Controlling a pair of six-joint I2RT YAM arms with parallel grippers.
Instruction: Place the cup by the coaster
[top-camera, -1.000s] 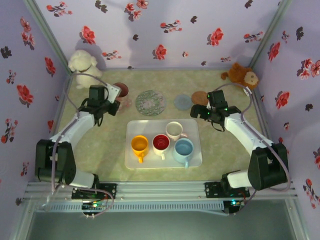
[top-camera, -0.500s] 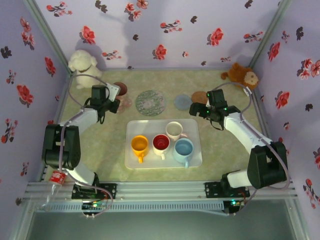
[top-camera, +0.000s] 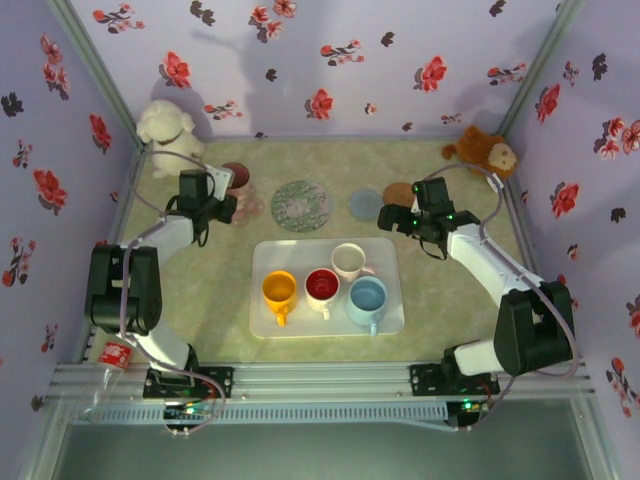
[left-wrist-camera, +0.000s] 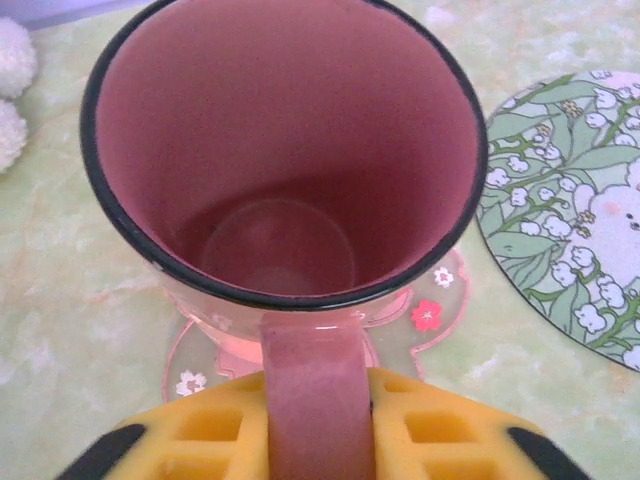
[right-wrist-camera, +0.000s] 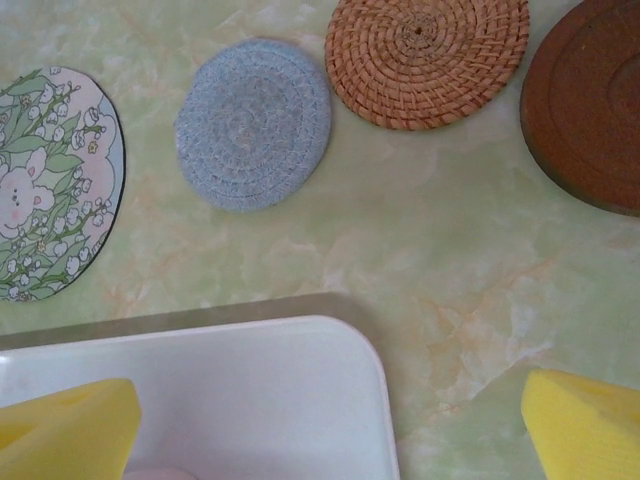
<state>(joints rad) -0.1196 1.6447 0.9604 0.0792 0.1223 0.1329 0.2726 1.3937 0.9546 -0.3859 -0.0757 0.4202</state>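
Observation:
A pink mug with a dark rim stands upright over a clear pink flowered coaster at the back left of the table; I cannot tell whether its base touches the coaster. My left gripper is around the mug's handle, its yellow pads on either side. From above, the mug is just beyond the left gripper. My right gripper is open and holds nothing above the far right corner of the white tray; from above the right gripper is beside the other coasters.
A floral coaster, a blue woven one, a wicker one and a brown wooden one line the back. The tray holds yellow, red, white and blue cups. Plush toys sit in both back corners.
The left arm has folded its elbow in and lowered the mug slightly. The right gripper has barely moved.

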